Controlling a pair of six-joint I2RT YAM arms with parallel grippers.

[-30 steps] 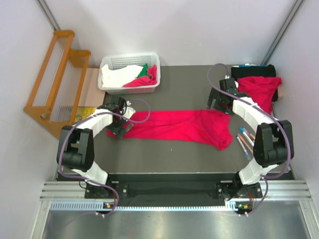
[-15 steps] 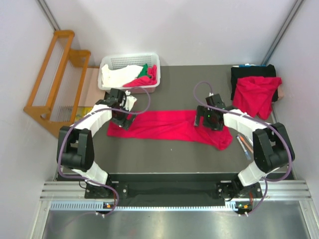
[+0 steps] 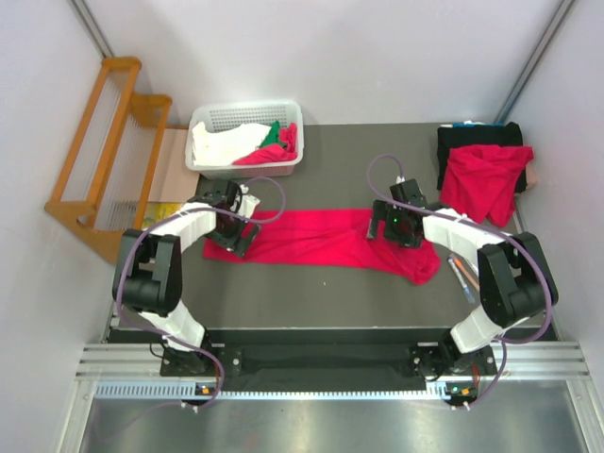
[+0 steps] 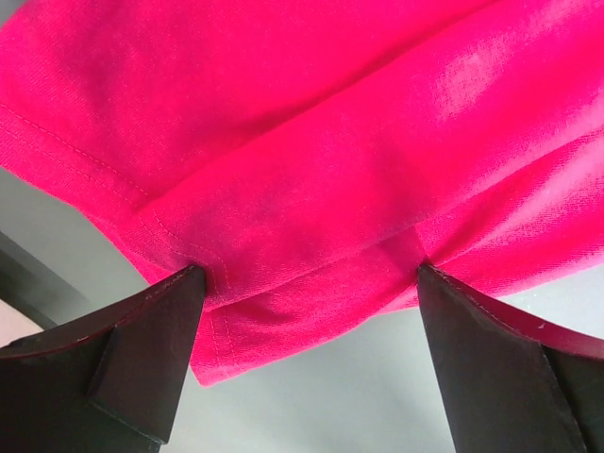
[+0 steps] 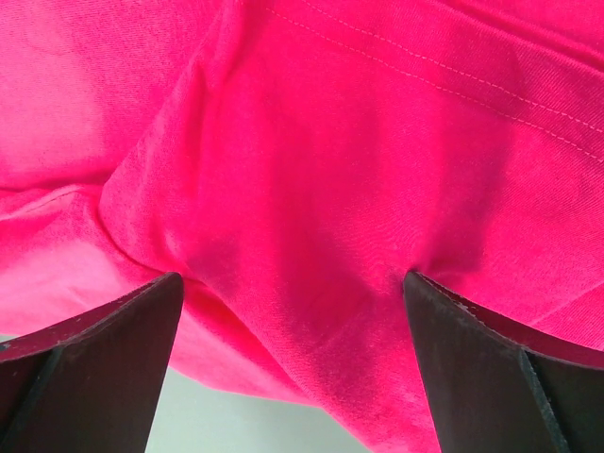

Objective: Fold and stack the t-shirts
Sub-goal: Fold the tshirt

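One crimson t-shirt (image 3: 321,236) lies stretched in a long strip across the middle of the table. My left gripper (image 3: 231,229) is down on its left end. It is open, with both fingertips (image 4: 142,359) pressing into the hem of the t-shirt (image 4: 311,170) and a fold of cloth between them. My right gripper (image 3: 396,224) is on the strip's right part, also open, its fingertips (image 5: 491,368) dug into the t-shirt (image 5: 311,189). A second red t-shirt (image 3: 486,179) lies crumpled at the back right.
A white basket (image 3: 203,121) at the back left holds white, green and red cloth. A black cloth (image 3: 477,137) lies under the back-right t-shirt. Markers (image 3: 462,269) lie near the right arm. A wooden rack (image 3: 104,142) stands off the table's left side.
My right arm has moved from above the back edge of the long strip's right part down onto it. The left gripper has shifted a little at the strip's left end. Both stayed open.
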